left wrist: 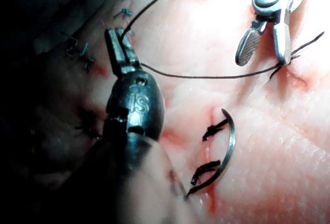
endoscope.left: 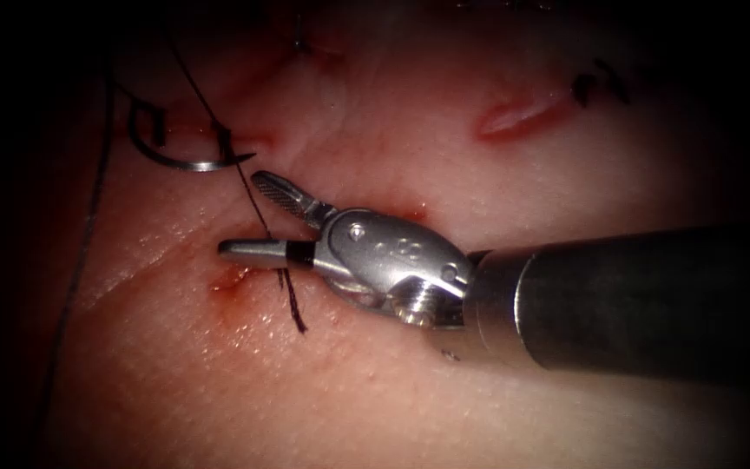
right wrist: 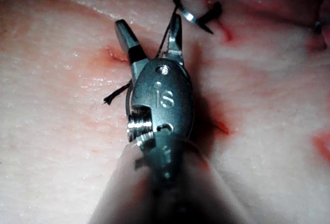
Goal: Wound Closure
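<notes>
My right tool [endoscope.left: 240, 214] comes in from the right over the tissue [endoscope.left: 410, 382] with its jaws open and nothing gripped. The dark thread [endoscope.left: 206, 108] runs between those jaws, and its short end [endoscope.left: 297, 317] lies on the tissue below them. The right wrist view has the same open tool [right wrist: 148, 23] astride the thread [right wrist: 167, 36]. My left tool [left wrist: 119, 41] is shut on the thread [left wrist: 206, 76], which stretches across to the right tool [left wrist: 263, 59]. The curved needle [endoscope.left: 191, 163] lies on the tissue by dark stitches [left wrist: 214, 128] of the cut, held by neither tool.
Red fluid [endoscope.left: 232, 282] marks the tissue just below the right tool's lower jaw. A second small cut [endoscope.left: 518, 117] lies at the upper right. Another strand of thread [endoscope.left: 88, 217] runs down the far left side. Several blue stitches [left wrist: 124, 13] sit beyond the left tool.
</notes>
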### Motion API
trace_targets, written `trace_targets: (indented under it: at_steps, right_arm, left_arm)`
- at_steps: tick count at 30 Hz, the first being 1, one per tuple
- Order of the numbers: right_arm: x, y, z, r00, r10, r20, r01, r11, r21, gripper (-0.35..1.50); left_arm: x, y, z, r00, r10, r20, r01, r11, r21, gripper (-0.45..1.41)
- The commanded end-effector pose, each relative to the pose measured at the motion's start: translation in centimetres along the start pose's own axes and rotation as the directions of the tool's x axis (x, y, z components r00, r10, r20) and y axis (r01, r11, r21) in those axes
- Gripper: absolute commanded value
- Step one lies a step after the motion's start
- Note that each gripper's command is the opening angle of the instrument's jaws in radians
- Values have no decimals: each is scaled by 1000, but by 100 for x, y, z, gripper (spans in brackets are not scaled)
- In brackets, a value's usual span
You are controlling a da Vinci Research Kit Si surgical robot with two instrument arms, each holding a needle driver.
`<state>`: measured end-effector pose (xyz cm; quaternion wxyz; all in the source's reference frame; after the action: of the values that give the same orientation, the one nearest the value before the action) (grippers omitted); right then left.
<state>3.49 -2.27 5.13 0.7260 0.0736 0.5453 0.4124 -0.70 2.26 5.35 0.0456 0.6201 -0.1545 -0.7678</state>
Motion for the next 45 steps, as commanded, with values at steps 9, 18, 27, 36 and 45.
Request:
trace_targets:
  at_steps: [9, 18, 27, 36, 45]
  right_arm:
    - [-14, 4, 28, 1000, -17, 13, 17, 1000, -4, 138]
    - [-15, 2, 43, 1000, -13, 7, 13, 1000, -1, 143]
    - [-14, -7, 55, 1000, -18, 9, 18, 1000, 16, 143]
    - [-12, -10, 67, 998, -56, 27, 56, 998, 14, 143]
    - [-14, -11, 72, 996, -79, 45, 77, 996, 46, 123]
  left_arm:
    - [15, -3, 9, 1000, 18, 0, -18, 1000, 4, -45]
    - [31, -3, 8, 1000, 18, -1, -18, 1000, 3, -45]
    - [28, -7, 11, 1000, 27, -3, -27, 1000, 5, -45]
    - [30, -4, 10, 1000, 30, -4, -30, 1000, 4, -45]
    - [32, -3, 10, 1000, 30, -4, -30, 1000, 4, -45]
